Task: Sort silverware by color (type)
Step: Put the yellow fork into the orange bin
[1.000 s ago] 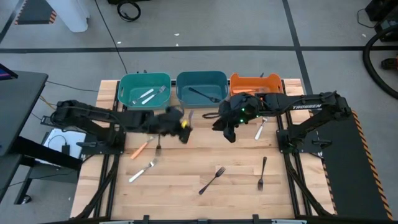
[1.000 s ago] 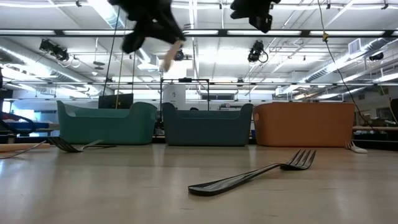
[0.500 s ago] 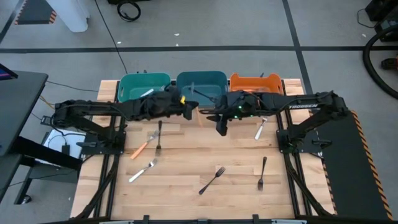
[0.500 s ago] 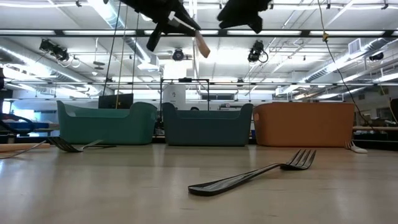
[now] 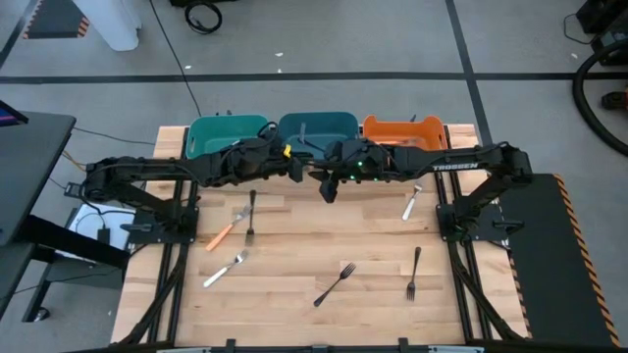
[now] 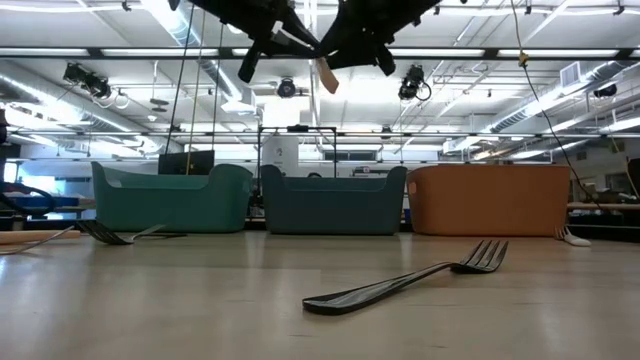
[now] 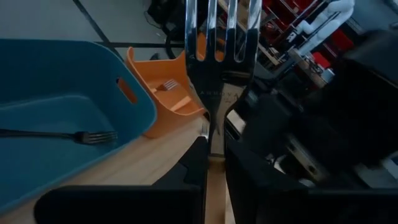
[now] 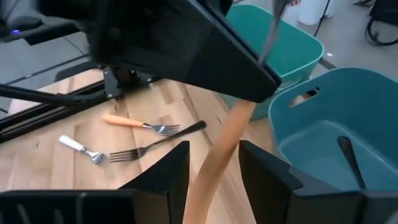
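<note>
on the near part of the wooden surface (image 5: 294,270) lie three pieces of silverware apart from one another: a black fork (image 5: 336,283) near the middle, a second black fork (image 5: 413,272) to its right, and a white-handled fork (image 5: 225,268) to its left; farther in on the left side, an orange-handled fork (image 5: 223,233) lies just beside a dark fork (image 5: 251,216), and on the right side a white-handled piece (image 5: 411,203) lies alone; above the middle of the surface, in front of the bins, the two arms meet in the air; the left hand (image 5: 293,168) is closed on an orange-handled fork (image 7: 219,68), its silver tines standing up past the fingers and its orange handle (image 8: 225,146) sticking out toward the right arm; the right hand (image 5: 327,183) hangs right at that handle, its two fingers (image 8: 163,177) spread with the handle running between them, not touching either finger as far as the right wrist view shows; along the far edge stand three bins in a row; the teal bin (image 5: 201,129) on the left is partly covered by the left arm; the blue bin (image 5: 339,123) in the middle holds a black fork (image 7: 61,135); the orange bin (image 5: 417,127) on the right holds a small silver-headed piece (image 7: 168,84).
</note>
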You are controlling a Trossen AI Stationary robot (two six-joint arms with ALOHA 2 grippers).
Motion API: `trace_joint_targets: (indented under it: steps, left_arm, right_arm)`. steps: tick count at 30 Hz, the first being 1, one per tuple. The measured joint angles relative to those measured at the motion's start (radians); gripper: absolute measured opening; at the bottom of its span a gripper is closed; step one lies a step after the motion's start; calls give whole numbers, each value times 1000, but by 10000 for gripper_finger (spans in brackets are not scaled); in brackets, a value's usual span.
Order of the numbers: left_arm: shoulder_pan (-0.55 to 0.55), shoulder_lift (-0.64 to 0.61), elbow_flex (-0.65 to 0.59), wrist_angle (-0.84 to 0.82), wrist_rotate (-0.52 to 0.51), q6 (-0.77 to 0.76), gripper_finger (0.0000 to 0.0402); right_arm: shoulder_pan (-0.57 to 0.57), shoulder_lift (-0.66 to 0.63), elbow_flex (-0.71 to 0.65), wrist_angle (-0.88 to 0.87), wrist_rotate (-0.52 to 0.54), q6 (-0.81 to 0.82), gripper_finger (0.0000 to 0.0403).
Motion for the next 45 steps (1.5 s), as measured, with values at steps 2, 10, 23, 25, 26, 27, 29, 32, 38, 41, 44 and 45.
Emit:
trace_joint_targets:
  steps: [2,10,23,25,26,27,29,32,38,41,44,45]
  left_arm:
    - [-1,0,0,0,0,5,42]
    - [0,0,0,-12,-2,7,43]
    - [17,0,2,9,4,4,72]
    - [17,-6,1,25,0,3,73]
    - [18,-9,1,40,0,3,73]
    - [18,-9,1,54,3,4,73]
    - [18,-11,1,62,11,4,74]
    - [21,-18,1,73,15,21,74]
    - [22,-16,1,56,13,121,75]
    - [22,-16,1,34,15,155,75]
    - [22,-16,1,17,14,182,75]
    - [22,-16,1,13,14,189,75]
  right_arm:
    - [-2,12,1,20,5,0,146]
    - [-12,23,0,47,17,-15,124]
    - [-59,-43,0,-67,13,-94,40]
    - [-79,-75,0,-110,19,-119,40]
    - [-90,-93,0,-137,19,-130,40]
    - [-101,-110,0,-160,22,-139,40]
    - [-129,-145,0,-218,29,-161,40]
    - [-177,-206,0,-335,80,-223,40]
    - [-330,-281,0,-641,166,-324,40]
    - [-425,-287,-10,-737,172,-395,41]
    - [-521,-286,-49,-754,156,-482,43]
    - [-550,-286,-69,-745,144,-514,43]
